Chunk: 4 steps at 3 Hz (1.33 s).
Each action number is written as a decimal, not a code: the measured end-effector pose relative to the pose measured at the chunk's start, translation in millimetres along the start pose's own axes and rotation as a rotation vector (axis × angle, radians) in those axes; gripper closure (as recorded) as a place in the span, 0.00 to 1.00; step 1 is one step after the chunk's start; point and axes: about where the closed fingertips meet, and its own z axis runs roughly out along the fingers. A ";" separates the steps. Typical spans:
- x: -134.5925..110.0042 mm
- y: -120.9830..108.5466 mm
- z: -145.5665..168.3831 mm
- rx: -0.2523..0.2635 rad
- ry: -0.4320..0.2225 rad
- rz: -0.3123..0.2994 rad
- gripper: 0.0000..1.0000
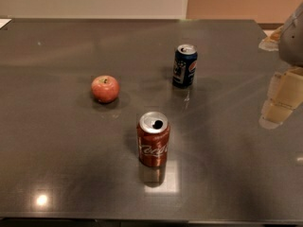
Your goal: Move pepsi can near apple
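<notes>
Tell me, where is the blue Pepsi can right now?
The pepsi can stands upright on the table, right of centre in the camera view: apple to its left, red-brown can in front, gripper apart at the right edge.

The gripper (279, 103) at the far right edge of the view: cream-yellow below, grey above.
Its lower part is built of blocky, cream-yellow segments (285, 90) stacked one under another, with darker seams between them and a paler, rounded end at the bottom. Above the jaws sits a smooth, rounded grey housing (293, 37), darker than the segments beneath it. The view's edge cuts off the right side of both.
</notes>
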 end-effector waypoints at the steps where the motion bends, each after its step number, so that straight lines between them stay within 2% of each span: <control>1: -3.0 -6.0 -0.6 0.010 -0.005 0.003 0.00; 2: -14.7 -24.8 6.5 0.019 -0.051 0.009 0.00; 4: -51.5 -78.9 46.0 0.031 -0.204 0.070 0.00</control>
